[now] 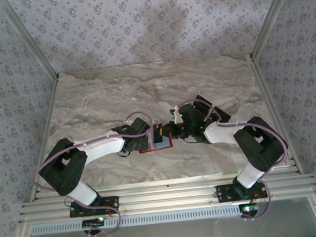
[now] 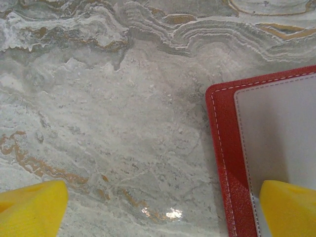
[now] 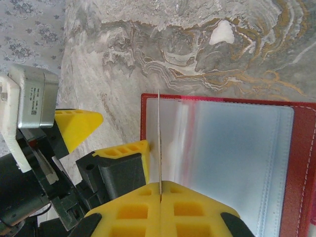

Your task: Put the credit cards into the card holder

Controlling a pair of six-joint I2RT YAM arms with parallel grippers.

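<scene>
- Card holder [image 1: 160, 144]: lies open and flat on the marble table [image 1: 89, 102] between the two grippers, red border up and its pale grey inside and clear plastic pockets exposed.
- Left gripper [image 2: 160, 212]: jaws spread wide and holding nothing. One yellow finger [image 2: 289, 207] rests on the holder's grey inside near its red edge, and the other is off the holder over bare table. Judged to be pinning the holder in place.
- Right gripper [image 3: 160, 190]: fingers pinched together on one credit card [image 3: 159, 143]. The card is seen edge-on as a thin upright line, standing over the middle of the holder by the mouth of the first clear pocket.
- Card against holder: whether the card's leading edge is touching the holder, inside the pocket mouth or just above it cannot be told.
- Progress: insertion of this card appears to be in hand but is not complete. The card stands out of the holder for nearly its whole length.
- Stowed cards: the pocket seen from the right wrist looks pale and clear. No count of cards already stowed can be made.
- Outstanding: seat this card, then handle the remaining cards.
- Risk: the thin card may buckle or ride over the plastic lip instead of entering.
</scene>
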